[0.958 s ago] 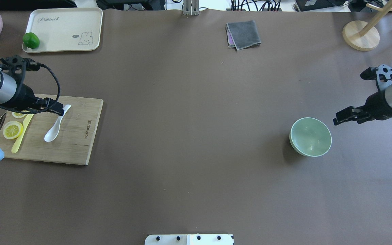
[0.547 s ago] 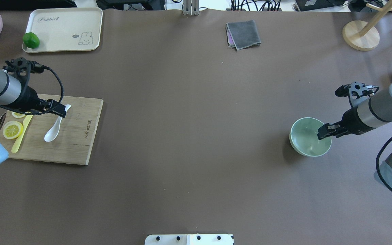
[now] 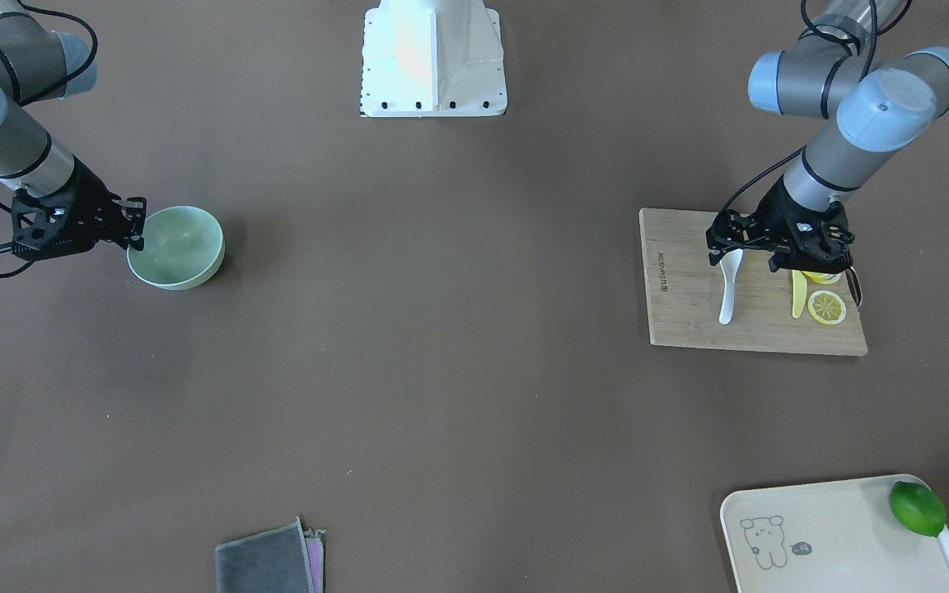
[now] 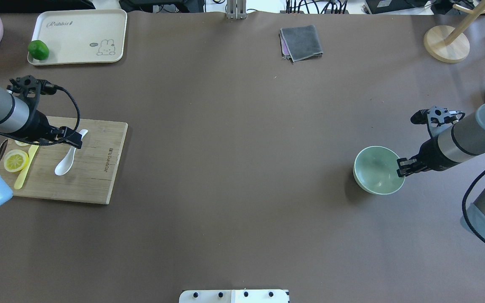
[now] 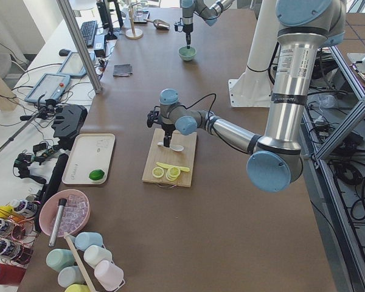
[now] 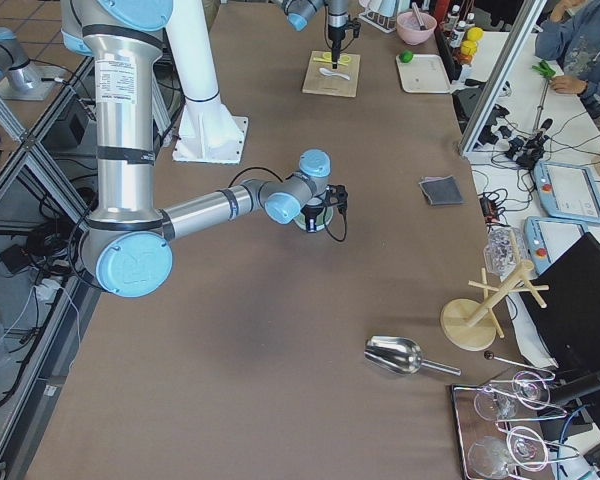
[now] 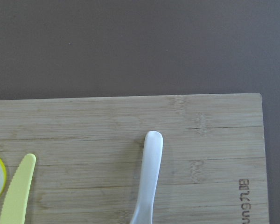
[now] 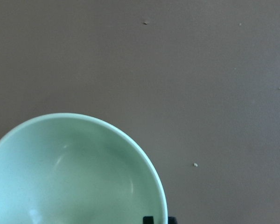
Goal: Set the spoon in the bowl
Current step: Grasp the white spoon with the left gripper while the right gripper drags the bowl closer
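Hanging parted and empty over the far handle end of the spoon (image 4: 66, 162), the left claw (image 4: 74, 141) is placed nearest, the scoop pointed near-left, the bowl (image 4: 373, 168) far right.

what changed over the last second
The right tool swung in from beside the bowl to its rim, apparently gripping it, and the bowl slid slightly toward the table's centre. The left tool barely shifted over the spoon. The spoon, cutting board and lemon slice stayed put.
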Action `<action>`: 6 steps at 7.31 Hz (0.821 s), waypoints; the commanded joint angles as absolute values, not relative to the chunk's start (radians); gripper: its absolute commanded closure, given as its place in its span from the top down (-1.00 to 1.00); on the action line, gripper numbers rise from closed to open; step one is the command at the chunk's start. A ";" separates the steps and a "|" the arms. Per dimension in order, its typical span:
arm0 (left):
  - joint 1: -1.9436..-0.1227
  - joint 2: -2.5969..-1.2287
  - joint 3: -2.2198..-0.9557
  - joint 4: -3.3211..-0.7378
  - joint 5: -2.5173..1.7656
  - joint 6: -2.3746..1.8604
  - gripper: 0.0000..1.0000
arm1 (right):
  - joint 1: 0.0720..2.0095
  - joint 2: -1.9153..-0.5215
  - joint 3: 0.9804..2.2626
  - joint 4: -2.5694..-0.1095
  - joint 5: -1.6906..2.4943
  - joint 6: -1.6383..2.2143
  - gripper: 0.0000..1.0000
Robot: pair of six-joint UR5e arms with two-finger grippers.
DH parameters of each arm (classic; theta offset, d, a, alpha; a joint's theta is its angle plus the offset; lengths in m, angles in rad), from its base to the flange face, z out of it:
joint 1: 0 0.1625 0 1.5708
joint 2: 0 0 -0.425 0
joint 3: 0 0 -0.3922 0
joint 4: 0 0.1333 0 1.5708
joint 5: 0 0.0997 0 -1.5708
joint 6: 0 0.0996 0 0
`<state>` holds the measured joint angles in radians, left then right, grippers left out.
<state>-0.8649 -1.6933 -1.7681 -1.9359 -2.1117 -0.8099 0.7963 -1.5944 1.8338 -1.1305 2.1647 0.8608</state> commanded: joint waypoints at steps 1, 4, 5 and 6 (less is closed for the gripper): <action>-0.833 -1.695 -1.752 -1.936 -2.059 -0.808 0.75 | 0.795 -1.586 1.857 -1.135 2.175 0.862 -1.00; -0.828 -1.713 -1.724 -1.936 -2.059 -0.807 0.33 | 0.731 -1.420 1.867 -1.146 2.169 1.110 -1.00; -0.827 -1.723 -1.720 -1.936 -2.059 -0.805 0.17 | 0.676 -1.366 1.865 -1.146 2.128 1.200 -1.00; -0.822 -1.745 -1.695 -1.936 -2.057 -0.807 0.12 | 0.632 -1.321 1.865 -1.146 2.097 1.262 -1.00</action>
<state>-0.8268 -1.7241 -1.7166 -1.9359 -2.0584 -0.8061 0.6933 -1.3863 1.8661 -1.1454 2.1374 1.1623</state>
